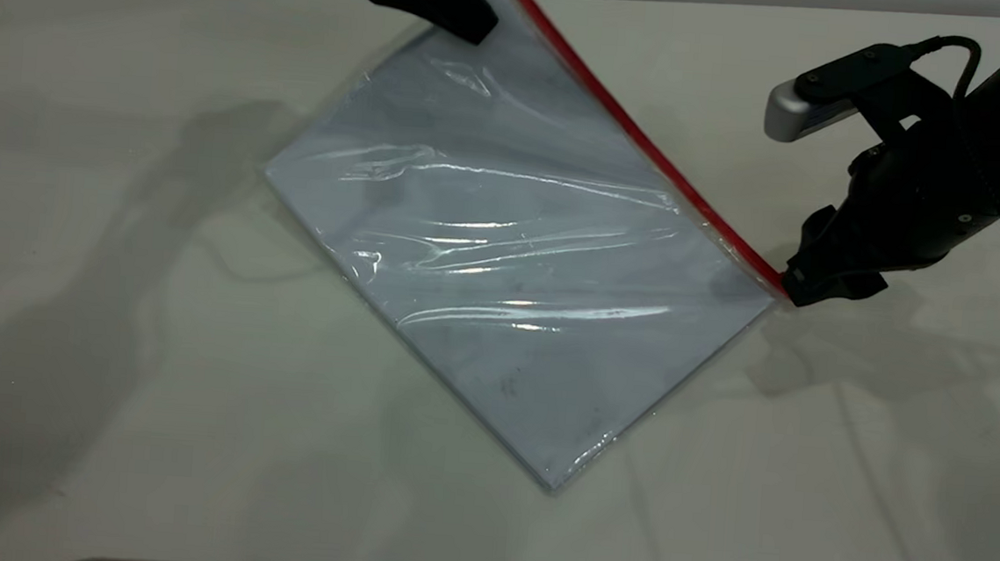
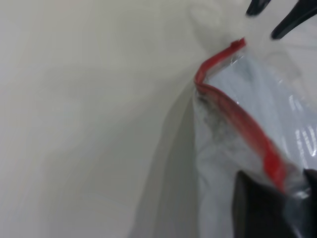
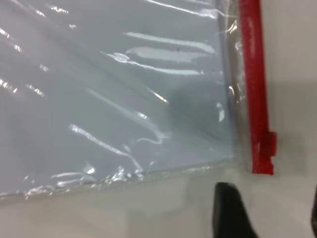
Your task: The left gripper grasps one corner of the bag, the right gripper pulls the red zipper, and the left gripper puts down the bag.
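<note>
the bag lay tilted across the centre of the frame, its upper corner being released by the left hand at top centre. the red zipper ran down-right to its slider end, just beside the right hand, whose fingers stood apart, off the tab.

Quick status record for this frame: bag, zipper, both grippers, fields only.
bag: clear pouch with pale sheets inside, red-edged side lifted at the far corner, opposite edge resting on the table
left-hand corner: corner of the bag at the far end of the red strip, being released
left gripper: at the top of the exterior view, opening at that corner
zipper: red strip along the raised long edge; slider tab at the near end
right gripper: just past the slider end, fingers open, not gripping
</note>
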`<state>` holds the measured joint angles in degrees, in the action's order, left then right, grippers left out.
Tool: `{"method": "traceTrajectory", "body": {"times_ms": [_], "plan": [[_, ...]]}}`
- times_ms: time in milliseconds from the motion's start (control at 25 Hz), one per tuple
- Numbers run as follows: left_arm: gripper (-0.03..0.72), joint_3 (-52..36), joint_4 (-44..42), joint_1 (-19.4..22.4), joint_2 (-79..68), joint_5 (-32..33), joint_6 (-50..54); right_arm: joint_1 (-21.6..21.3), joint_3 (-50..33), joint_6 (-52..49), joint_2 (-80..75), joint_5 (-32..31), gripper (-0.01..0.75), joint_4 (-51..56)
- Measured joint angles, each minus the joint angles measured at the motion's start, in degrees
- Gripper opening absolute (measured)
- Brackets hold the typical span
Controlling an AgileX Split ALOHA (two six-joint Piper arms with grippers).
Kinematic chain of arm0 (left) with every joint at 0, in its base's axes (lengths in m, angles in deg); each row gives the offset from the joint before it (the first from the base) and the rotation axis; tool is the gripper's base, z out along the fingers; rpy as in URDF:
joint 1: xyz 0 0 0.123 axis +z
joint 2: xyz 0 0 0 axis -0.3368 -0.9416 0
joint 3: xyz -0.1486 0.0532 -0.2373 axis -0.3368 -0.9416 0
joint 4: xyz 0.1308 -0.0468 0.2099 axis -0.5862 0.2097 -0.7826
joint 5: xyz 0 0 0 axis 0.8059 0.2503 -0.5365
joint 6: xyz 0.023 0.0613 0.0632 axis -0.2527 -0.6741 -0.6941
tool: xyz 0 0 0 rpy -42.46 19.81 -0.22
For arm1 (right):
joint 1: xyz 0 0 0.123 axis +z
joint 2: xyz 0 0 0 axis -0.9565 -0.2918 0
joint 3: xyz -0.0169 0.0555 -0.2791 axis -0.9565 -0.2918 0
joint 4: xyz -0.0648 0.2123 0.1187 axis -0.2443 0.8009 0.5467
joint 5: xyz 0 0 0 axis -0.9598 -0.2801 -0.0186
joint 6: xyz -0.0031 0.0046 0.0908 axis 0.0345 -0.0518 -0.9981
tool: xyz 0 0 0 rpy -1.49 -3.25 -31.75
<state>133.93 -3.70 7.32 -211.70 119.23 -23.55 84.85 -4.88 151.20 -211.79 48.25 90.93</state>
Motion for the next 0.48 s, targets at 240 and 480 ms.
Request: {"method": "traceTrajectory", "body": {"times_ms": [240,480], "plan": [[0.579,0.00,-4.01,-0.12,0.96,-7.62,9.36,0.00,0.30,0.00,3.60,4.29,0.570,1.43],[0.627,0.00,-12.99,-0.12,7.10,-15.36,25.89,0.00,2.43,-0.07,11.70,1.25,0.575,3.19]]}}
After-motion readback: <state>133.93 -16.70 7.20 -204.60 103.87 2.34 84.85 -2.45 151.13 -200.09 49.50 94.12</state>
